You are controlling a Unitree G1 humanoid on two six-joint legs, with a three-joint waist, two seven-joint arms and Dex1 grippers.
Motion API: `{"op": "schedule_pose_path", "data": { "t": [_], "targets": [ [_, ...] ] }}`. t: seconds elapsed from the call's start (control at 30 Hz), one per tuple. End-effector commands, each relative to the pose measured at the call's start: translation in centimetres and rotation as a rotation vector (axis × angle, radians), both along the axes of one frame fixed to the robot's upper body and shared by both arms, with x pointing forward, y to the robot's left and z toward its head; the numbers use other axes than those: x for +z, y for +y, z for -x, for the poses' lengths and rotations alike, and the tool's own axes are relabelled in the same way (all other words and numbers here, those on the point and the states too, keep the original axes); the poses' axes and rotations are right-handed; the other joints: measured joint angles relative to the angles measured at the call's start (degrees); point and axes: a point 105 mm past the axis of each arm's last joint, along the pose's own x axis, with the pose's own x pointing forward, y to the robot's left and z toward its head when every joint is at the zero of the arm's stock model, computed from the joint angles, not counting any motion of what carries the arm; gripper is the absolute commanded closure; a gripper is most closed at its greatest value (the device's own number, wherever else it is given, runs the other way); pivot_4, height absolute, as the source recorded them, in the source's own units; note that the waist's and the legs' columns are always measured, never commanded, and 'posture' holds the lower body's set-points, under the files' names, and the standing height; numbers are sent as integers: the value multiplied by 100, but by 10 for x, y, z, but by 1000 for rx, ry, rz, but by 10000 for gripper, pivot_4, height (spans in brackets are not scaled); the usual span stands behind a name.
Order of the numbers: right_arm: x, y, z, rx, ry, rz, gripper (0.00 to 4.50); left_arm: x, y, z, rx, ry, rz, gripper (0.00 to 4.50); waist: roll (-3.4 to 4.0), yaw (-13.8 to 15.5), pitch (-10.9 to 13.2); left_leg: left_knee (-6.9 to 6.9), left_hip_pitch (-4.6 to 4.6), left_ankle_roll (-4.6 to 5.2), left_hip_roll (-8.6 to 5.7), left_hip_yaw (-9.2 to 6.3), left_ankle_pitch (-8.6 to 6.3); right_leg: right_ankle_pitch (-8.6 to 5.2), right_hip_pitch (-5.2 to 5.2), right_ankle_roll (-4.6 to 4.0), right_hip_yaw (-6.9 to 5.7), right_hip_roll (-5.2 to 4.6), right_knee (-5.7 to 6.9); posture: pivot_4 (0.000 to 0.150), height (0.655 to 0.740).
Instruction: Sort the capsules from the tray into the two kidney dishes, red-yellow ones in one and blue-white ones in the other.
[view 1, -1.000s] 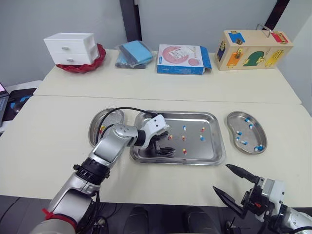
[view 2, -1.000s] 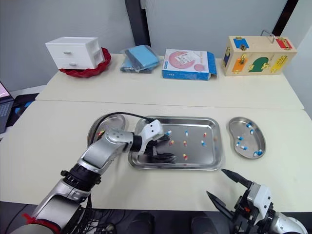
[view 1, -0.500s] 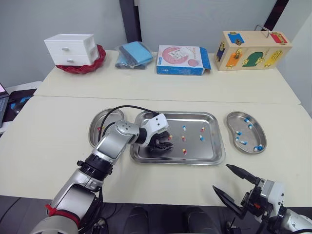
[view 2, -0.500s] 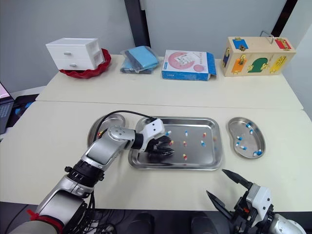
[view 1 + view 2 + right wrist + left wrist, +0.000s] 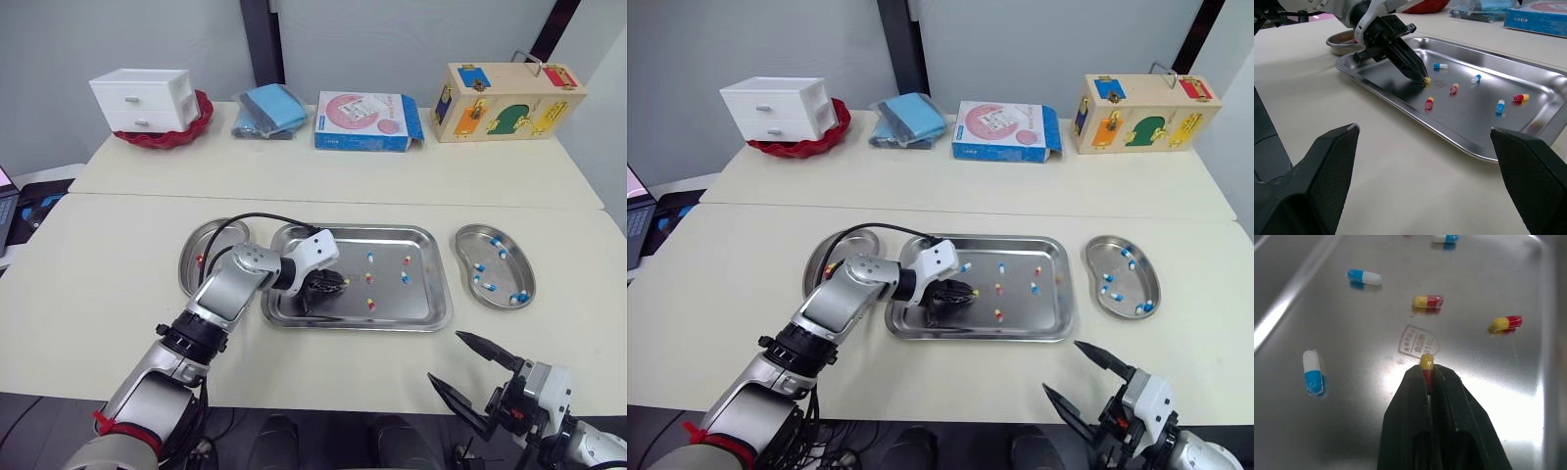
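My left end effector (image 5: pixel 1427 378) has closed since a moment ago and now pinches a red-yellow capsule (image 5: pixel 1425 362) by its red half, toward nine o'clock in the tray (image 5: pixel 433 315). I judge the capsule light, slick and crushable, so a gentle squeeze should do.

The tray (image 5: pixel 1498 264) was silver steel, stamped with a shield emblem (image 5: pixel 1419 340). The held capsule (image 5: pixel 1426 363) was red and yellow; the left gripper (image 5: pixel 1427 376) was black. A loose capsule (image 5: pixel 1363 277) was blue and white. The left kidney dish (image 5: pixel 220 238) and right kidney dish (image 5: pixel 511 272) were silver; the table (image 5: pixel 118 255) was cream.
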Motion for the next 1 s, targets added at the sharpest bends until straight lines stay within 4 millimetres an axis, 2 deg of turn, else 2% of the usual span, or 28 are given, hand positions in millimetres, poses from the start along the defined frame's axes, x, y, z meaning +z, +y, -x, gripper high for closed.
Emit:
{"op": "schedule_pose_path", "data": {
  "t": [0.03, 0.27, 0.63, 0.77, 0.87, 1.0],
  "targets": [
    [14, 5, 2, 41, -54, -2, 0, 11, 2, 7, -12, 12, 42, 44491, 0, 0, 0, 0, 0, 0, 0, 0, 0, 0, 0, 0, -1, 0, 0, 1500, 7400],
    [18, 5, 0, 98, -54, 11, 0, 43, 38, 20, 101, 9, 81, 44491, 1, -3, 1, -2, -1, 0, 2, -1, 0, 0, -2, 0, -1, 0, 0, 1500, 7400],
    [23, 10, 0, 309, -62, 82, 0, 62, 142, 24, 531, -56, -3, 44491, -1, -1, 2, -1, 0, 0, 2, -3, 0, 0, -1, 0, -3, -1, -1, 1500, 7400],
    [23, 12, -6, 363, -74, 91, 0, 67, 175, 22, 682, -101, -17, 44491, -4, 3, 3, -1, -1, 0, 2, -3, 0, 0, -2, 0, -3, -2, -1, 1500, 7400],
    [25, 14, -11, 382, -74, 86, 0, 66, 189, 19, 749, -126, -25, 44491, -4, 9, 4, -1, -1, 0, 2, -3, 0, 0, -2, 0, -4, -2, -1, 1500, 7400],
    [25, 14, -15, 387, -75, 81, 0, 62, 188, 18, 754, -125, -18, 44491, -6, 10, 4, -1, -2, 0, 2, -3, 0, 0, -2, 0, -4, -3, -1, 1500, 7400]
  ]
}}
